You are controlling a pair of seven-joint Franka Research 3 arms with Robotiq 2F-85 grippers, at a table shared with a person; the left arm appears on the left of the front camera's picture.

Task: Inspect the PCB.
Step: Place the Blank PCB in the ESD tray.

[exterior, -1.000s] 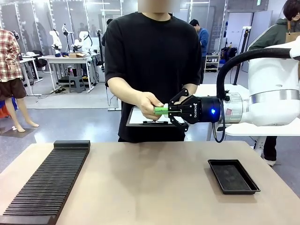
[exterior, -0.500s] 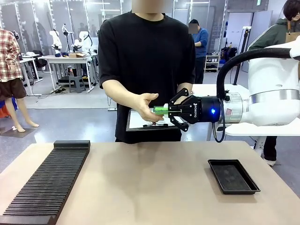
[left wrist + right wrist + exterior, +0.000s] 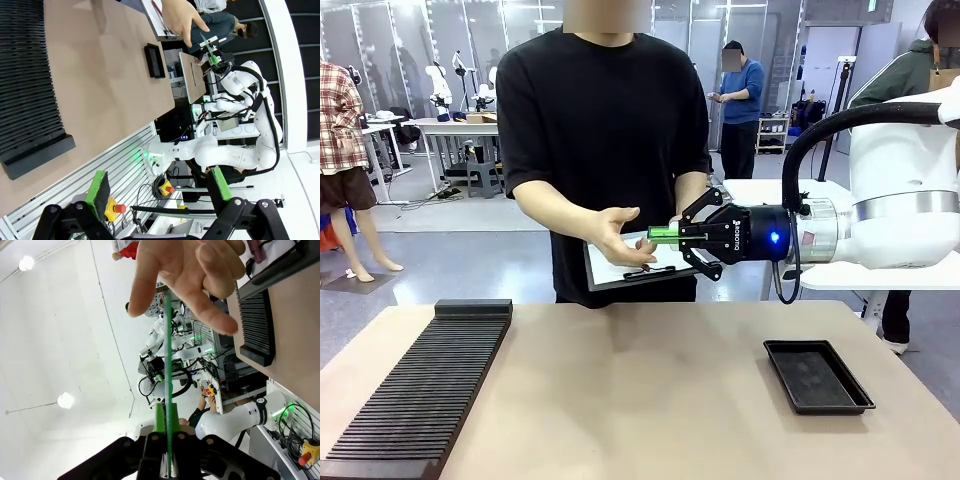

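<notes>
The PCB (image 3: 664, 235) is a thin green board held level above the table's far edge, and my right gripper (image 3: 684, 238) is shut on its near end. Seen edge-on in the right wrist view, the PCB (image 3: 167, 365) runs up as a thin green line from the gripper (image 3: 167, 432) toward the person's open hand (image 3: 190, 275). That hand (image 3: 620, 236) hovers, palm up, by the board's far end; whether it touches is unclear. My left gripper (image 3: 160, 187) is open, with nothing between its green pads (image 3: 100, 186).
The person holds a dark clipboard (image 3: 625, 268) with white paper below the board. A black shallow tray (image 3: 817, 376) lies at the table's right. A long black slotted rack (image 3: 420, 390) covers the left side. The tray (image 3: 154, 60) and rack (image 3: 25, 90) appear in the left wrist view.
The person's hand has let go of the PCB, opened and drawn left. The person has stepped left with the clipboard. My right gripper has stayed put with the board.
</notes>
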